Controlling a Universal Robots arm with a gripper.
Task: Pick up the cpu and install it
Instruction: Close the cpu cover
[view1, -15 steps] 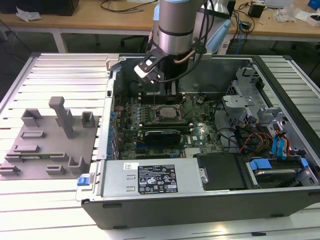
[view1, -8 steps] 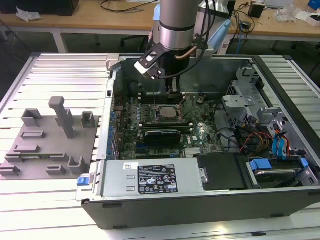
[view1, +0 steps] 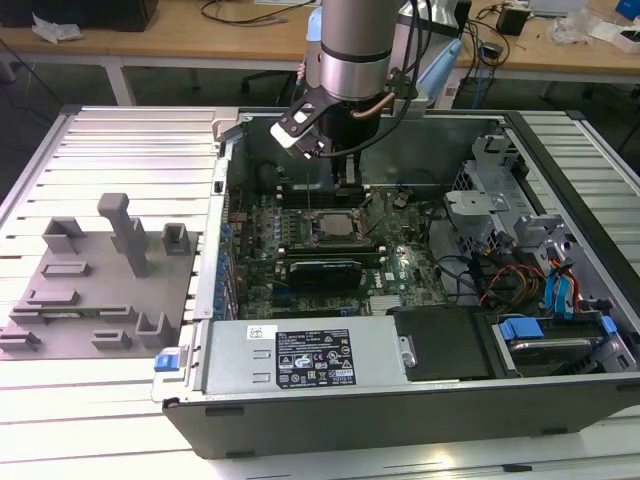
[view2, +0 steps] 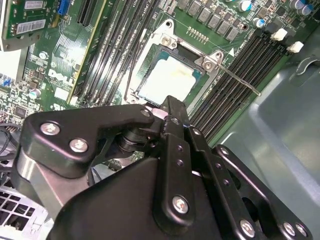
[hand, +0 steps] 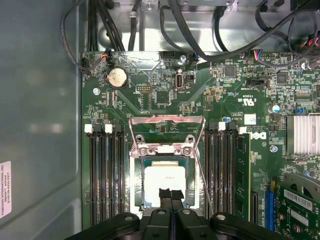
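Hand (hand: 171, 194) hovers over pale, silvery square cpu (hand: 160, 179).

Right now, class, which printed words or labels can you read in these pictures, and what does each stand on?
Sticker on the power supply: too small to read.
Label on the case wall: too small to read.
Motherboard lettering: too blurred to quote.
cpu: no print legible.

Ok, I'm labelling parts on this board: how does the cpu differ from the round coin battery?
The cpu is square; the coin battery is round. The cpu is clearly larger than the battery. The cpu lies in its socket between the memory slots; the battery sits nearer the cables. Both have pale tops and sit on the green motherboard.
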